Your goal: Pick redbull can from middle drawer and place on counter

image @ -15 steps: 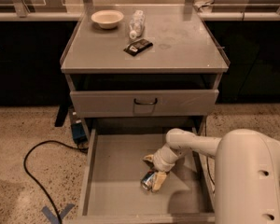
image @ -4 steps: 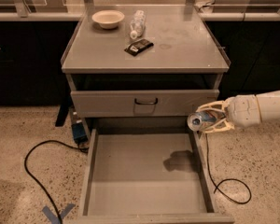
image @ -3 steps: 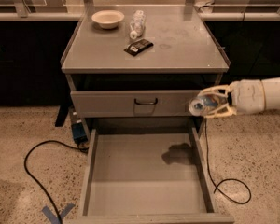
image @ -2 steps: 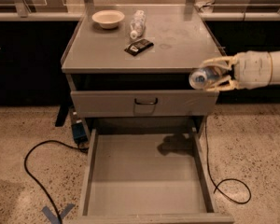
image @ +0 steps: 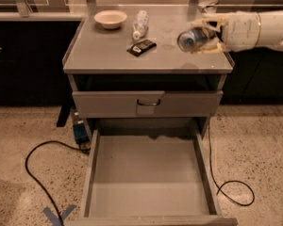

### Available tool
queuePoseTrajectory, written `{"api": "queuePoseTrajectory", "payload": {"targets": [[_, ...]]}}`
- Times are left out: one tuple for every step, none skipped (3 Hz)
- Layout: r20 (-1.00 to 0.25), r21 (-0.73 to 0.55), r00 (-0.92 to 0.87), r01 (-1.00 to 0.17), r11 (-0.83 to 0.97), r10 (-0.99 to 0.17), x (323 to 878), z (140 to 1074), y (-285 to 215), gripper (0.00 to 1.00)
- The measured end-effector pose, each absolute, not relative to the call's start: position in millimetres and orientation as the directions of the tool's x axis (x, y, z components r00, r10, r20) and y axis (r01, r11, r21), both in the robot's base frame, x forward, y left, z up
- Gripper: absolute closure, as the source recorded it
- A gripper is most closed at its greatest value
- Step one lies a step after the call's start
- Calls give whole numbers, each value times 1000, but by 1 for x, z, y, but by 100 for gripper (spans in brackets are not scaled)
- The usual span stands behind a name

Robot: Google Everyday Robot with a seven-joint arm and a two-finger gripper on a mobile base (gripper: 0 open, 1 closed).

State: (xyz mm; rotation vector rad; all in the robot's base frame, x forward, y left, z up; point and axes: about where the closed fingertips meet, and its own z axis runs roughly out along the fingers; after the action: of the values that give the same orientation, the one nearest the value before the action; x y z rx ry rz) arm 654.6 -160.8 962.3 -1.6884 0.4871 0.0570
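The redbull can (image: 190, 38), blue with a silver end, lies on its side in my gripper (image: 205, 34), which is shut on it. My white arm reaches in from the right and holds the can well above the right part of the counter (image: 113, 51). The middle drawer (image: 148, 171) stands pulled out below, its flat grey floor bare.
On the counter are a white bowl (image: 110, 19), a clear plastic bottle (image: 139, 24) lying down and a small dark packet (image: 141, 46). The upper drawer front (image: 147, 103) is closed. A black cable (image: 42, 173) and a blue tape cross (image: 57, 214) lie on the floor at left.
My gripper has lifted the can out of the middle drawer, raised it past the cabinet's right side and now holds it over the counter. The drawer is left empty.
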Motion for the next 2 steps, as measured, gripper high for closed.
{"api": "queuePoseTrajectory", "payload": {"targets": [[-252,-949,924,-294,-113,-287,699,974,-122,100],[-196,-954,925,-257,-156,-326,738,974,-83,100]]}}
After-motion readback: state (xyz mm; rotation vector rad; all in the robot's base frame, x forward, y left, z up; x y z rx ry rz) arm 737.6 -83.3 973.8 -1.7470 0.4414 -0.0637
